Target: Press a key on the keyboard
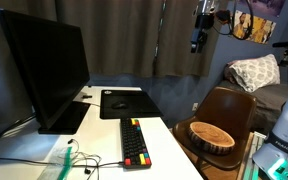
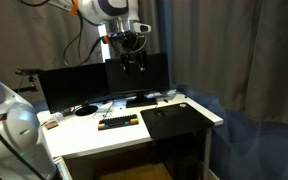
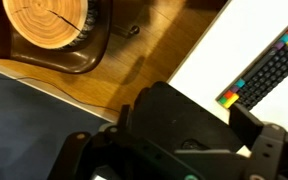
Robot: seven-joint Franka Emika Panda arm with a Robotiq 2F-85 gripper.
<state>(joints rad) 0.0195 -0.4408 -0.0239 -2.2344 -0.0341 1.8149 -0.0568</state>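
Observation:
The keyboard (image 1: 134, 142) is long, narrow and black with red, yellow and green keys at its near end. It lies on the white desk (image 1: 169, 150) in front of the monitor. It also shows in an exterior view (image 2: 119, 122) and at the right edge of the wrist view (image 3: 269, 68). My gripper (image 1: 198, 32) hangs high in the air, well above and away from the keyboard, and it shows in an exterior view (image 2: 134, 62) in front of the monitor's top. In the wrist view the gripper (image 3: 174, 150) fills the lower part, its fingers look apart and empty.
A black monitor (image 1: 44, 70) stands at the back of the desk. A flat square black mat (image 1: 122, 102) lies beside the keyboard. A brown chair (image 1: 229, 105) next to the desk carries a round wood slice (image 1: 210, 134), which also appears in the wrist view (image 3: 49, 25). Dark curtains hang behind.

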